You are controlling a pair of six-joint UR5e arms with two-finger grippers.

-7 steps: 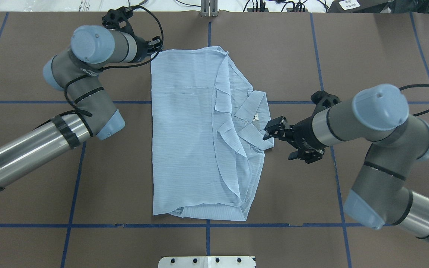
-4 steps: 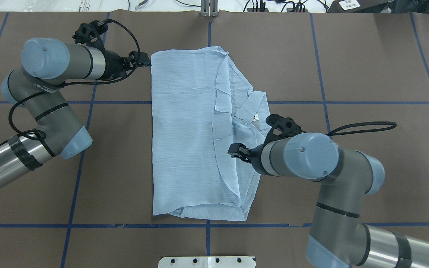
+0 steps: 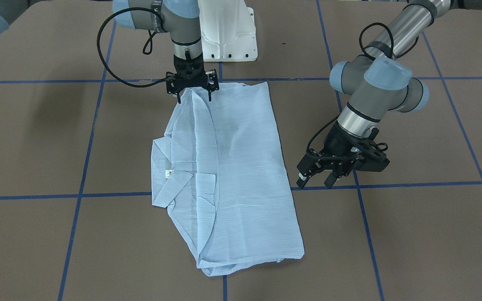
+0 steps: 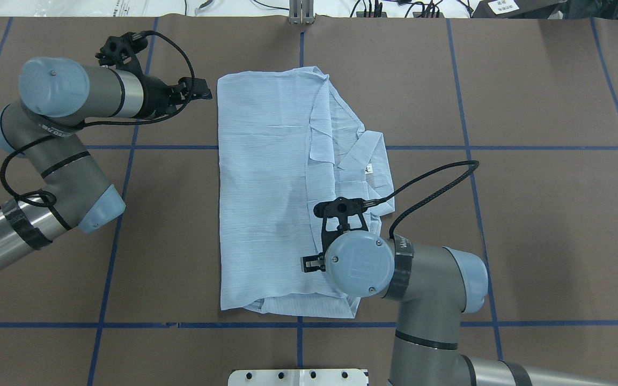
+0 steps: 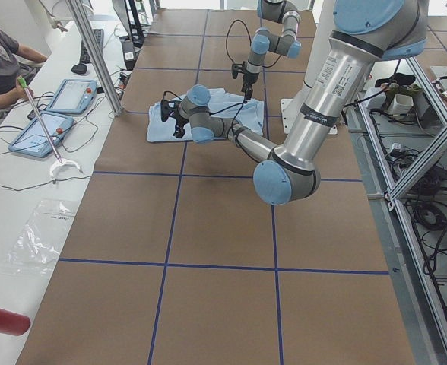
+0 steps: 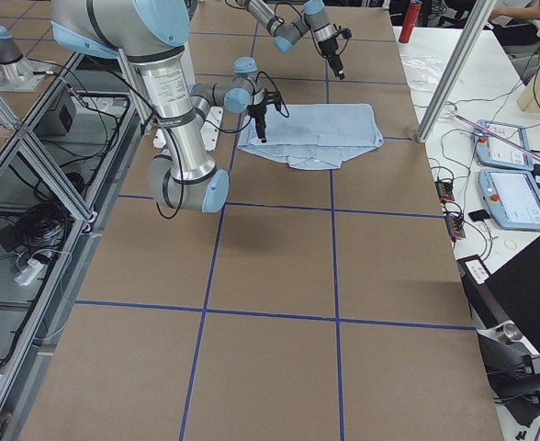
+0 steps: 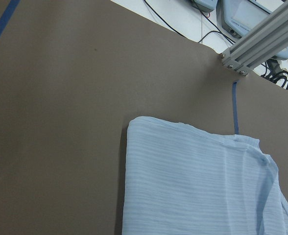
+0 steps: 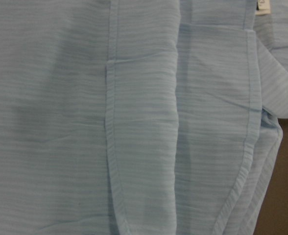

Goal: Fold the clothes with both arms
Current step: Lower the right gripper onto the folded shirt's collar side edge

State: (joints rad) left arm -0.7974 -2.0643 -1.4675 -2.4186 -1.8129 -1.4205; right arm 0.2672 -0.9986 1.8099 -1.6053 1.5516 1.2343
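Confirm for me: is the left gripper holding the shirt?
No, the left gripper hangs open beside the shirt, with bare brown table between them.

One shirt (image 4: pixel 266 187), two arms (image 4: pixel 73 102) (image 4: pixel 427 273) (one table (image 4: pixel 529 214))

— Shirt (image 4: pixel 266 187)?
— Pale blue, finely striped, thin. Folded to a long rectangle, flat, mid-table, one short end toward the robot-side edge. Collar (image 4: pixel 362 153) and layered flaps along the right side.
— Arms?
— Silver-grey tubes, light-blue caps, black cables. Left arm (image 4: pixel 62 155) in from the left edge; left gripper (image 3: pixel 315 182) off the cloth near its far-left corner, fingers apart. Right arm (image 4: pixel 427 273) bent over the shirt; right gripper (image 3: pixel 193 97) pointing straight down, spread, tips just above the cloth.
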